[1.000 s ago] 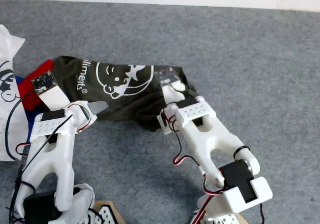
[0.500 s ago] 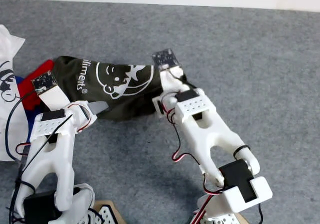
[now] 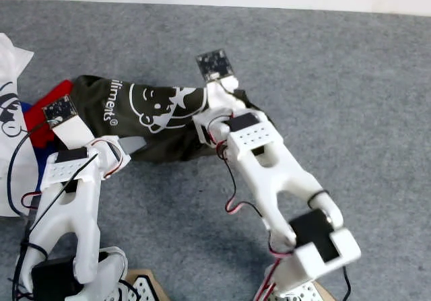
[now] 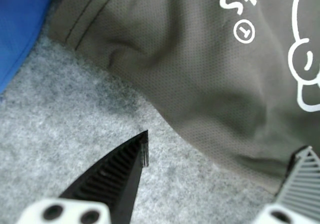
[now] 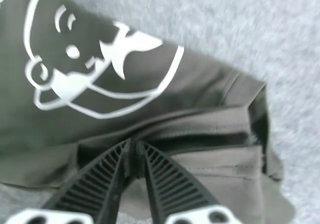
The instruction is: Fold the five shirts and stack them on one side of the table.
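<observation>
A dark olive shirt (image 3: pixel 151 116) with a white cartoon print lies left of the table's middle on the grey carpet. My right gripper (image 5: pixel 133 146) is shut on a fold of its cloth, just beside the print (image 5: pixel 80 68); in the high view it (image 3: pixel 205 123) sits over the shirt's right end. Along the shirt's near edge (image 4: pixel 200 144) my left gripper (image 4: pixel 225 144) is open, one finger on the carpet and the other at the hem. From above, the left gripper (image 3: pixel 128 147) is at the shirt's lower left.
A white shirt (image 3: pixel 10 112), a red one (image 3: pixel 48 116) and a blue one (image 4: pixel 20 23) are heaped at the table's left edge. Bare grey carpet (image 3: pixel 350 85) stretches to the right and far side.
My right gripper has moved left and away from the arms' bases with the shirt's right end, drawing it over the shirt. The left arm has kept still.
</observation>
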